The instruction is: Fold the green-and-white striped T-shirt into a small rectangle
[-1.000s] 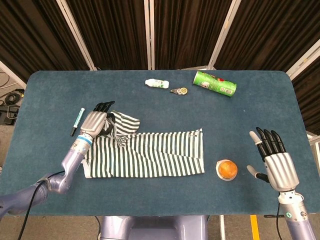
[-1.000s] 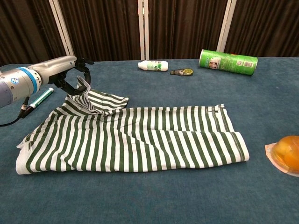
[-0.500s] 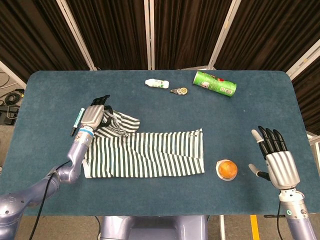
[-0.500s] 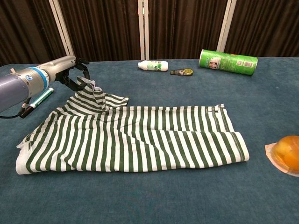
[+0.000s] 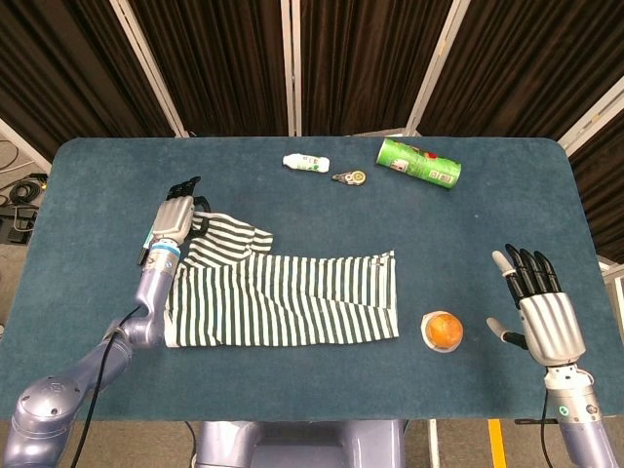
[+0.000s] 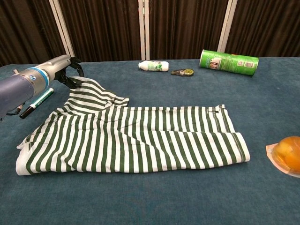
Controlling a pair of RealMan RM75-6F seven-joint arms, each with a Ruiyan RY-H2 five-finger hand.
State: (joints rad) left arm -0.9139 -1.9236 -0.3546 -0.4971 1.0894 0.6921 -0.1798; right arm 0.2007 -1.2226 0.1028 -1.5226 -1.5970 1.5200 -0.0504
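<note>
Two hands: left hand [image 5: 176, 212] grasping sleeve of striped T-shirt [image 5: 292, 302] (toward table's [image 5: 88, 175] left edge); right hand [image 5: 539, 310] released, fingers spread, near front-right corner.

Blue-covered tabletop [image 5: 88, 253], corners rounded. Striped T-shirt [image 5: 292, 297] flat across middle-left, long strip, one sleeve spread toward upper left. Marker pen [image 6: 37, 102] just beside sleeve, near left edge. White bottle [image 5: 306, 163] on side at far middle; small tape dispenser [image 5: 348, 176] just beside it. Green can [image 5: 418, 162] lying down, far right of centre. Orange fruit in clear cup [image 5: 443, 331] near front right, close beside shirt hem.
</note>
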